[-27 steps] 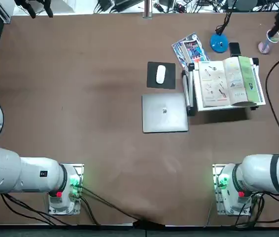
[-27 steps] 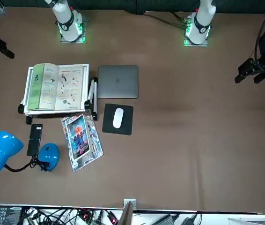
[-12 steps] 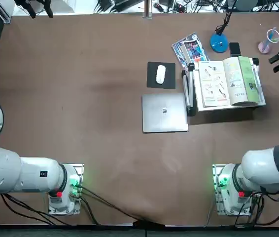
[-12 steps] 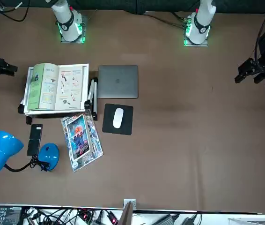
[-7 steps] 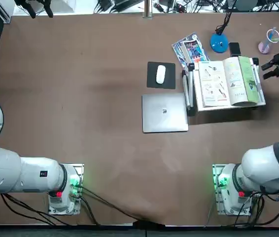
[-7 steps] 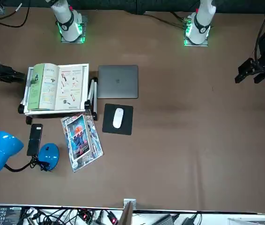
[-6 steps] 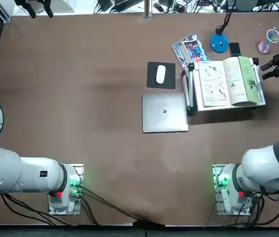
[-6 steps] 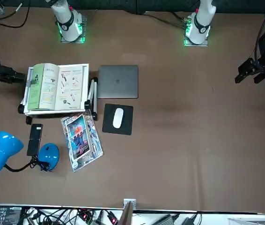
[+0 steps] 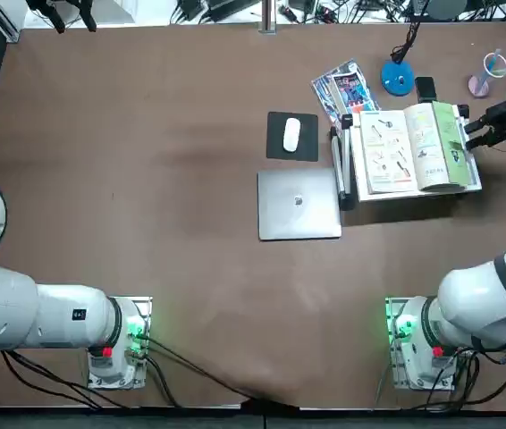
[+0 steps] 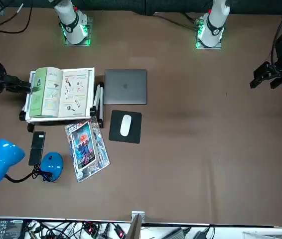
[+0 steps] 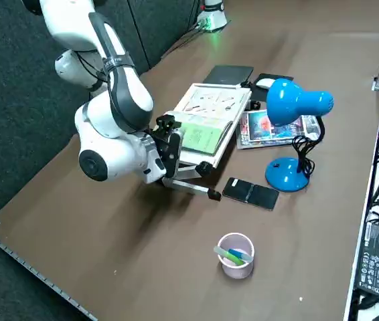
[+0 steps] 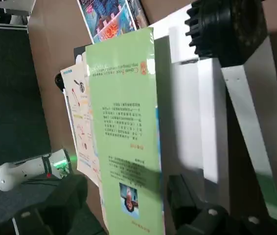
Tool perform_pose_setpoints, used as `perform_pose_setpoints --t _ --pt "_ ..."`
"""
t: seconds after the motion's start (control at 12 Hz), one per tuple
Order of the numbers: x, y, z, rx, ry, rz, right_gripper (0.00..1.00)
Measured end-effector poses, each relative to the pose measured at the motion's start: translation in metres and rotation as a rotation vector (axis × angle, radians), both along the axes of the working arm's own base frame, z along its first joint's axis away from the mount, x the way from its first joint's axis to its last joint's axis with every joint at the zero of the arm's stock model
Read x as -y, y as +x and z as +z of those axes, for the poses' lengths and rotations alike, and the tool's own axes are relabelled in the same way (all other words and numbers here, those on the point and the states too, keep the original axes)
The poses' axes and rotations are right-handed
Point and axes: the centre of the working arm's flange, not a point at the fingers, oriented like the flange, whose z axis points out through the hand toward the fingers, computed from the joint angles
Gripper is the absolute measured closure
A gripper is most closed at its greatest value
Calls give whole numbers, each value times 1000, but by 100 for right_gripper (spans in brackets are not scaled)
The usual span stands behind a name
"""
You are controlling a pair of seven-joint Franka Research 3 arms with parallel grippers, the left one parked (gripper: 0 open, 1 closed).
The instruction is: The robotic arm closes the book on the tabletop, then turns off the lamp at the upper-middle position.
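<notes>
The book (image 9: 411,148) lies open on a white reading stand (image 9: 469,181), white illustrated pages up, with a green page (image 12: 124,132) at its outer right edge. My right gripper (image 9: 476,130) is open, level with that edge; in the wrist view its fingers (image 12: 66,195) straddle the green page's edge. From the front, the gripper (image 10: 25,84) touches the book (image 10: 61,92). The lamp (image 9: 397,79) stands behind the book, with a round blue base (image 11: 286,175) and a blue head (image 11: 298,100) on a black neck. From the side, the gripper (image 11: 171,142) is at the book (image 11: 206,117).
A glossy magazine (image 9: 346,89), a mouse on a black pad (image 9: 291,135) and a shut grey laptop (image 9: 299,204) lie left of the book. A black phone (image 9: 425,88) lies beside the lamp base. A pinkish cup (image 9: 480,85) stands at the far right.
My right gripper has come down from near the cup at the table's right edge and moved left to the book's outer edge. The book, lamp and other things have not moved.
</notes>
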Motion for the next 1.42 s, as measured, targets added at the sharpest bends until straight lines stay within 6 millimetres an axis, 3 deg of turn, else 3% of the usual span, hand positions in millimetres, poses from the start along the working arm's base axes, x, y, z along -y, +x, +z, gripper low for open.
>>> perform_pose_setpoints --t 1.08,1.42 --pt "1 4 -3 12 -8 -10 0" --pt "0 4 -12 5 1 -14 0"
